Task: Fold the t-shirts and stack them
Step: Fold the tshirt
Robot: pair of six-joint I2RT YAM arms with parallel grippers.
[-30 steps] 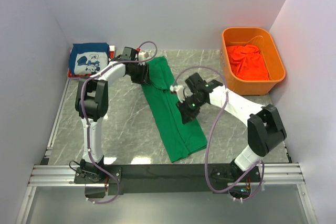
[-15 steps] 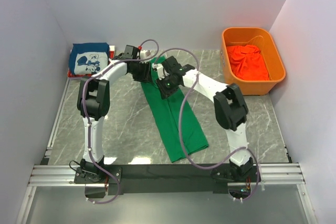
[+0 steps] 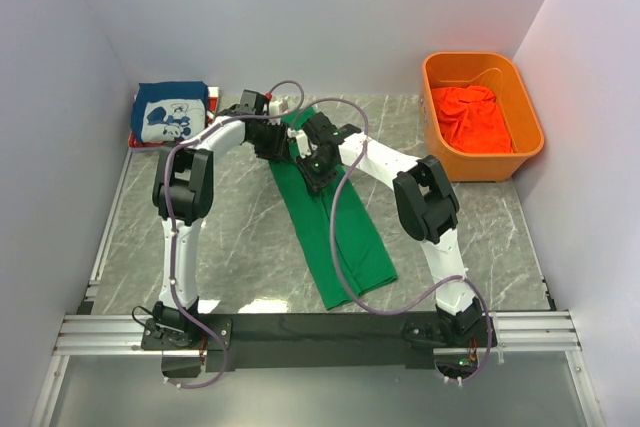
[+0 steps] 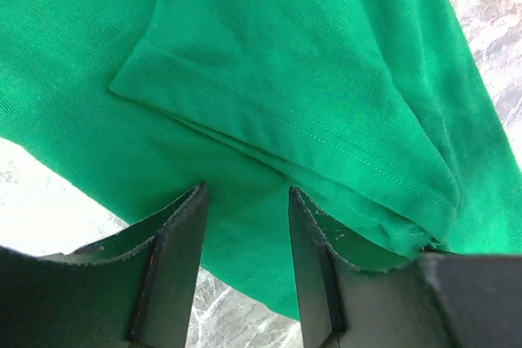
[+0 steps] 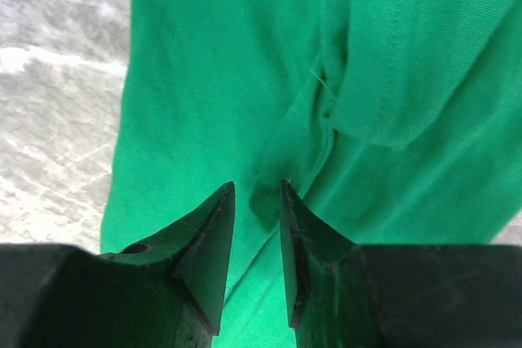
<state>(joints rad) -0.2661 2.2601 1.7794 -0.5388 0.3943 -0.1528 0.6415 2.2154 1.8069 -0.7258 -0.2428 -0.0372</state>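
The bright green t-shirt (image 3: 335, 227) lies folded into a long strip, running diagonally across the middle of the table. My left gripper (image 3: 272, 139) sits at the strip's far left edge. In the left wrist view its fingers (image 4: 175, 258) stand apart over the green hem (image 4: 285, 128) and the shirt's edge. My right gripper (image 3: 312, 165) is just beside it on the strip's far end. Its fingers (image 5: 214, 242) stand narrowly apart astride a raised fold of green cloth (image 5: 273, 177). The dark blue printed t-shirt (image 3: 170, 115) lies folded at the far left on a red one (image 3: 134, 139).
The orange plastic bin (image 3: 527, 117) stands at the far right with an orange-red t-shirt (image 3: 468, 112) crumpled inside. Grey walls close in the table at the left, back and right. Both arms and their cables cross over the strip's far end.
My right arm has swung from the strip's middle right to its far end, next to my left gripper. The left gripper has hardly moved. The strip lies as before.
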